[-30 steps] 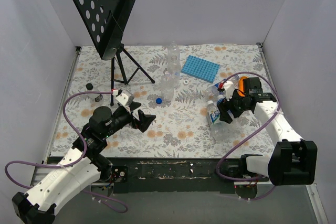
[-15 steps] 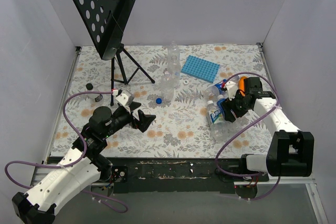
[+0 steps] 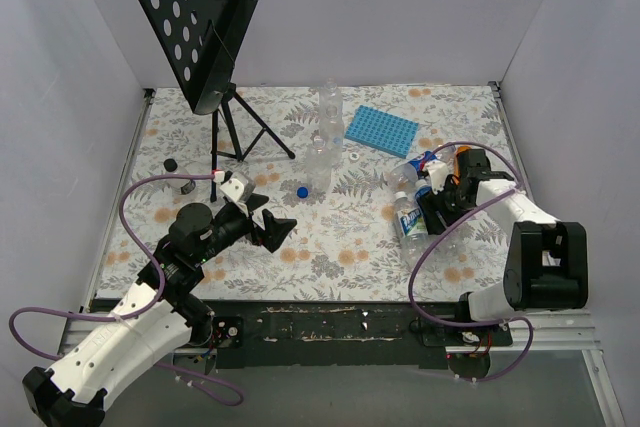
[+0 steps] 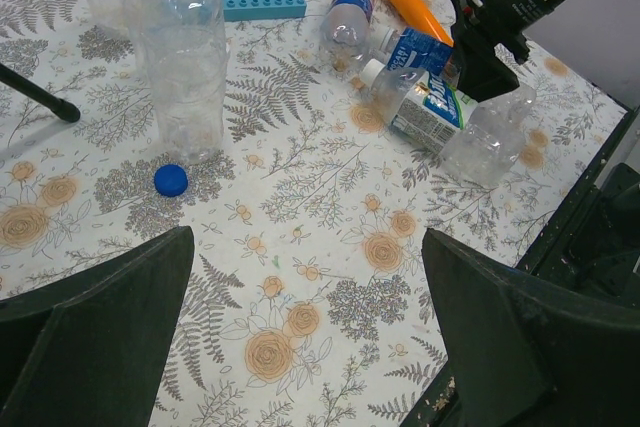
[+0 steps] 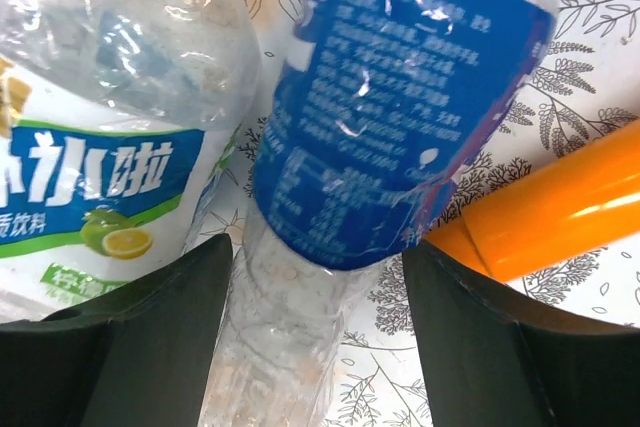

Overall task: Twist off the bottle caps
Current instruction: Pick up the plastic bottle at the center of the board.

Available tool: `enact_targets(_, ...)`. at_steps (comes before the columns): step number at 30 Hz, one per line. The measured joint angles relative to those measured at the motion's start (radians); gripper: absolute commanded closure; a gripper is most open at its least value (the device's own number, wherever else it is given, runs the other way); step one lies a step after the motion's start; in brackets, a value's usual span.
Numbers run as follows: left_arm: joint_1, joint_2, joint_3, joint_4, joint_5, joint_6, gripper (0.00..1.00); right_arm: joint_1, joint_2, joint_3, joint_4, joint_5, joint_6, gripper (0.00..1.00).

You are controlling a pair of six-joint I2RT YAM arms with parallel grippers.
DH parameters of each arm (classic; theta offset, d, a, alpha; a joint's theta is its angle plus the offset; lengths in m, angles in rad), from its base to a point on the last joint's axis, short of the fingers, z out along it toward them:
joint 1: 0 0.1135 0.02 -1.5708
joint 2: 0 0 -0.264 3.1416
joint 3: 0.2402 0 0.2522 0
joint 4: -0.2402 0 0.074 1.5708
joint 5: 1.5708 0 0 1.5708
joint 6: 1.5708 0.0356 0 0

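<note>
Music stand [image 3: 205, 27] is seen rear-left. Upright uncapped bottle [image 4: 185, 57] is located mid-table. Lying labelled bottles [image 4: 425, 112] are clustered right, beside orange stick [image 4: 410, 2]. Blue-labelled bottle [image 5: 400, 97] is straddled by right gripper [image 5: 318, 247], jaws apart. Left gripper [image 4: 308, 247] is held wide apart, nothing between. Loose blue cap [image 4: 171, 180] is seen just beside the upright bottle.

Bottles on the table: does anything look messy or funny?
Yes. At the right, several bottles lie tipped over in a heap, against an orange stick, while others stand upright mid-table. One blue cap sits loose beside an upright bottle.
</note>
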Motion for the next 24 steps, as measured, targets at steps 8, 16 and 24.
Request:
enact_targets(8, 0.000, -0.002, 0.000, 0.000, 0.000, 0.000, 0.02, -0.014, 0.048, 0.000, 0.024, 0.021, 0.021, 0.41)
enact_targets(16, 0.000, -0.017, 0.000, 0.000, 0.002, 0.000, 0.02, -0.044, 0.031, 0.003, 0.033, 0.006, 0.032, 0.66)
enact_targets(24, 0.000, -0.023, -0.001, 0.000, -0.010, -0.010, 0.02, -0.066, 0.003, 0.003, 0.024, -0.011, 0.034, 0.78)
